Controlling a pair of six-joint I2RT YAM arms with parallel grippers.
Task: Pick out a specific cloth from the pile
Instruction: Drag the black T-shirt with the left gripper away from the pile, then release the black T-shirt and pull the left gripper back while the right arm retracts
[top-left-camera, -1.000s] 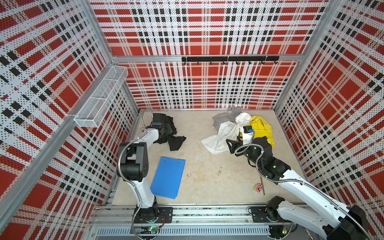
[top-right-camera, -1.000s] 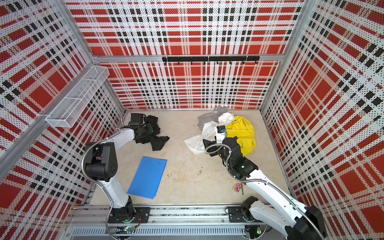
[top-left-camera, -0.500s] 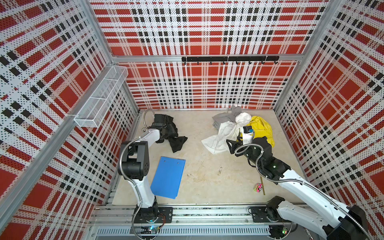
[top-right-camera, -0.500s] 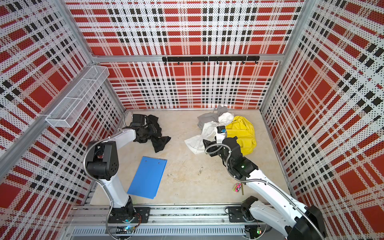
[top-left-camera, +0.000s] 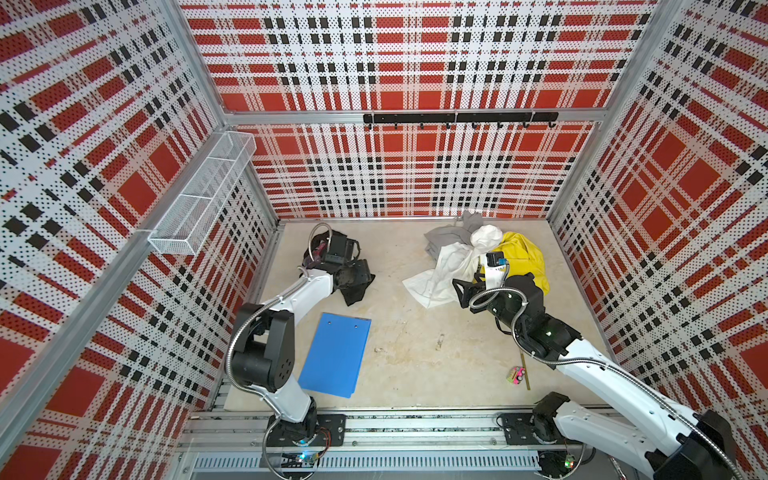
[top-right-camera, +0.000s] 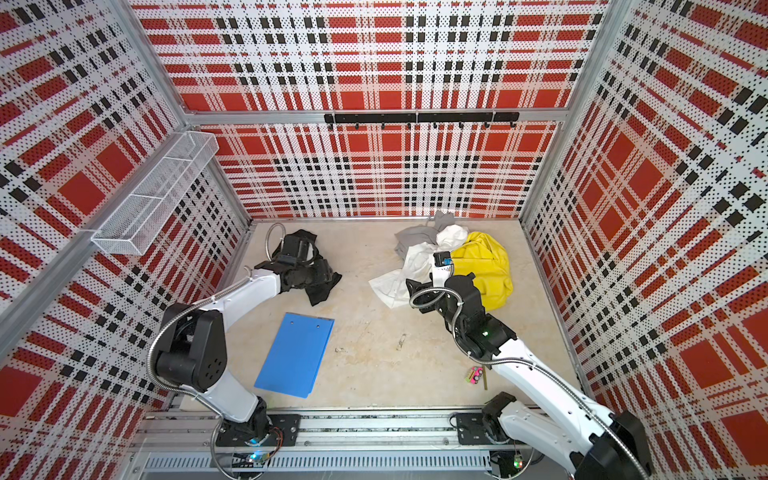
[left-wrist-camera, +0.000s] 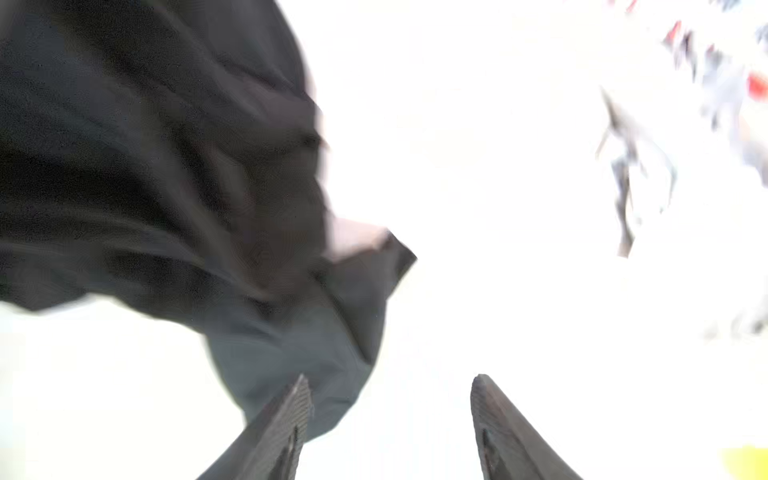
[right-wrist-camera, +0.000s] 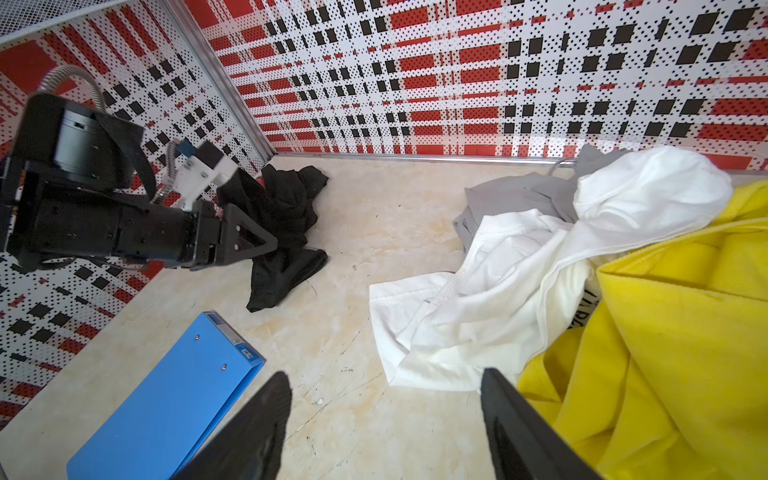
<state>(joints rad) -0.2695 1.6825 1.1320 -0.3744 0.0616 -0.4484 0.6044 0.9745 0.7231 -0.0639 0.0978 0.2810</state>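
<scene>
Cloth (top-left-camera: 354, 291) is out of the pile (top-left-camera: 478, 257). The black garment lies crumpled on the floor (top-left-camera: 415, 332) in the far-left corner. It's well apart from the heap at far right, with bare floor between them in both top views. The blue folder (top-left-camera: 334, 355) sits on the near side of it, close, with a thin strip of floor showing between. The red print is barely visible from here, just a fleck in the folds.

Grip check:
- The left gripper (left-wrist-camera: 390, 376) is right at the cloth with its jaws parted and a clear gap. Mostly washed-out floor shows between them in the left wrist view. Black fabric sits beside one finger (left-wrist-camera: 286, 419); the frame is too blurred to tell whether they touch. Nothing is pinched, so it reads as let go.
- The right gripper (right-wrist-camera: 385, 372) has its jaws wide and is empty. It hangs at the near edge of the pile, with the white cloth (right-wrist-camera: 478, 316) and yellow garment (right-wrist-camera: 665, 332) just ahead. The grey garment (right-wrist-camera: 511, 195) is behind those, against the back wall.

Progress, my read:
- The separation looks done. The target is alone on its own patch, and the yellow, white and grey garments are all in the heap.
- What's left looks minor: back the left arm off without dragging a fold along.
- Can't tell whether the cloth needs to end up anywhere more specific.
</scene>
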